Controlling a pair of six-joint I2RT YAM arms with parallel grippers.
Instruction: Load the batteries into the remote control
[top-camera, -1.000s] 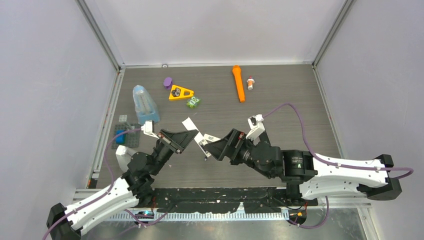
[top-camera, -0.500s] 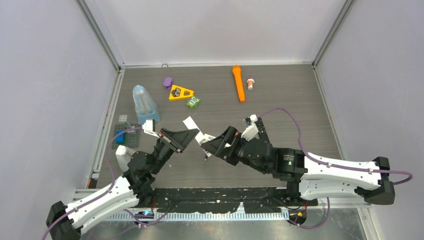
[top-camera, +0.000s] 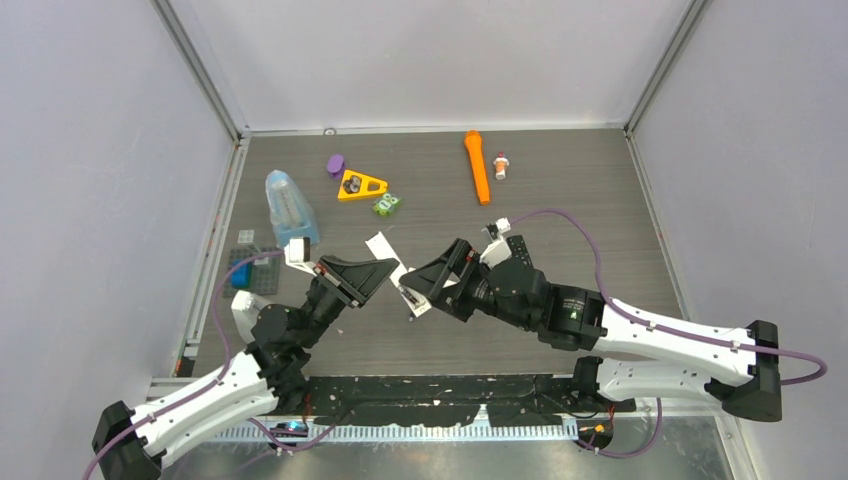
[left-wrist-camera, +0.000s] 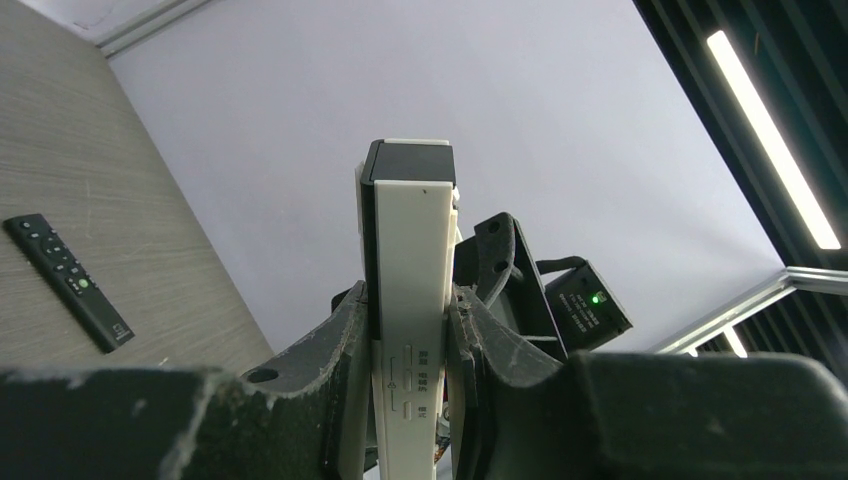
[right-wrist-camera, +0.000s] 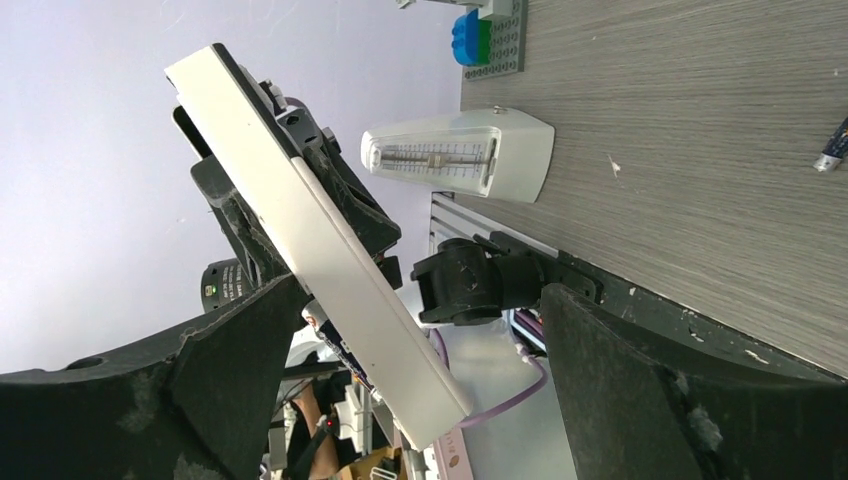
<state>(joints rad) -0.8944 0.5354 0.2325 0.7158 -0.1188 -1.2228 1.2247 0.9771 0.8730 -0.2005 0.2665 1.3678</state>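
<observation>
The remote control (top-camera: 398, 273), a slim white bar with a dark end, is held off the table with my left gripper (top-camera: 375, 272) shut on it. In the left wrist view it stands upright (left-wrist-camera: 408, 240) between both fingers (left-wrist-camera: 340, 340), its small button marks facing the camera. My right gripper (top-camera: 428, 283) is wide open at the remote's lower end. In the right wrist view the remote (right-wrist-camera: 320, 255) crosses diagonally between the spread jaws without touching them. A dark battery (right-wrist-camera: 325, 335) with a lighter tip shows along its underside. Another battery (right-wrist-camera: 830, 148) lies on the table.
A clear metronome (top-camera: 290, 210) and a grey brick plate (top-camera: 250, 268) are at the left. An orange torch (top-camera: 477, 165), a yellow triangle (top-camera: 361, 185), a purple piece (top-camera: 335, 163) and a green piece (top-camera: 387, 204) lie at the back. A black remote (left-wrist-camera: 68, 282) lies on the wood.
My right arm has swung left and forward, bringing its open jaws around the remote's lower end. The left arm and the remote have stayed put.
</observation>
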